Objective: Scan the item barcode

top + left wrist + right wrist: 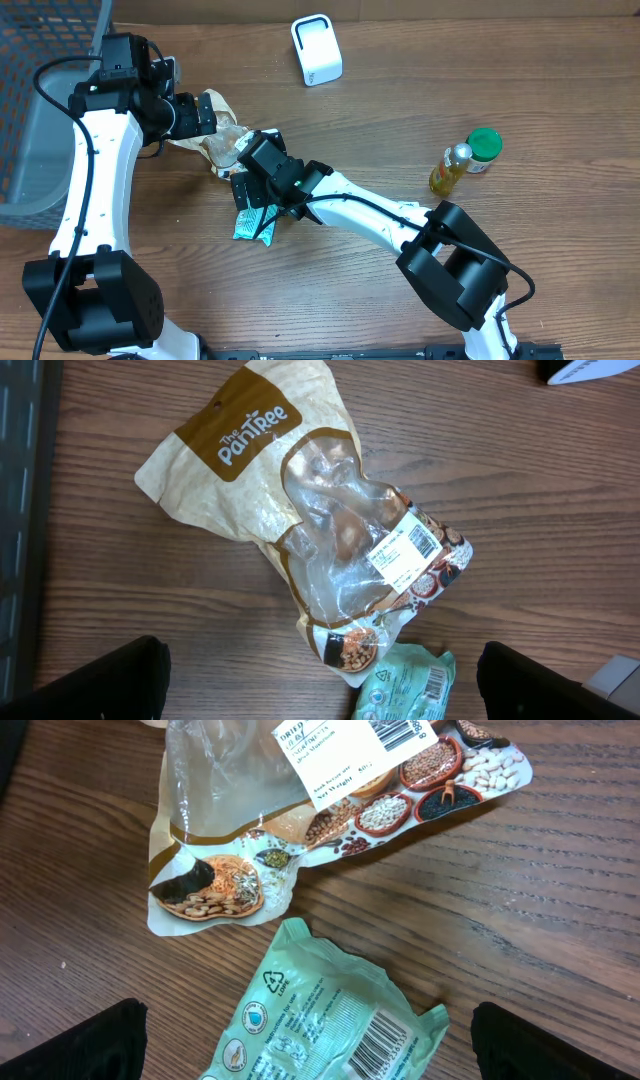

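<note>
A tan and clear pouch (290, 490) printed "The Pantree" lies flat on the wooden table, its white barcode label (408, 550) facing up. Touching its lower end is a mint-green packet (320, 1020) with its own barcode (385, 1042) showing. My left gripper (320, 680) hovers open above the pouch (222, 140), nothing between its fingers. My right gripper (312, 1045) hangs open over the green packet (250, 222), its fingers well apart on either side and holding nothing. A white scanner (316, 49) stands at the back of the table.
A grey mesh basket (40, 100) sits at the far left edge. On the right stand a yellow bottle (450, 168) and a green-capped jar (483, 148). The two arms come close together over the packets.
</note>
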### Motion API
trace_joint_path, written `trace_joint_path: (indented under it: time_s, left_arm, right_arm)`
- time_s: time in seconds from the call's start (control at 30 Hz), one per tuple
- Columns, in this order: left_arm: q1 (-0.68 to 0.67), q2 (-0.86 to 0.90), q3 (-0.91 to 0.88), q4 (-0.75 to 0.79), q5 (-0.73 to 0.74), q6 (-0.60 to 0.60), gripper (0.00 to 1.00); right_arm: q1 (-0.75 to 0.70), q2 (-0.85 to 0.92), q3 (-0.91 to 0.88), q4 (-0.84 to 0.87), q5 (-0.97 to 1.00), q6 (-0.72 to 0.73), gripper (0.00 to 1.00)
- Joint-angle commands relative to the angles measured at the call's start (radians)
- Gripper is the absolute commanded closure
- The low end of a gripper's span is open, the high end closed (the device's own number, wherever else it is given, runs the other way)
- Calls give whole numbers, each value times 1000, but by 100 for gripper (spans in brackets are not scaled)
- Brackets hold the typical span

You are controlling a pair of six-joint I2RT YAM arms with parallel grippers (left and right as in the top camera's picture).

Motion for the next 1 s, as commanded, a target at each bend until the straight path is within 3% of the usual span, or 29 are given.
trace_joint_path:
  time_s: [0.0,0.97]
  left_arm:
    - [-6,-4,2,3,11,30,0]
    - [-6,-4,2,3,11,30,0]
  right_arm:
    - [-4,6,-6,4,19,0,0]
    - [-4,58,-6,15,30,0,0]
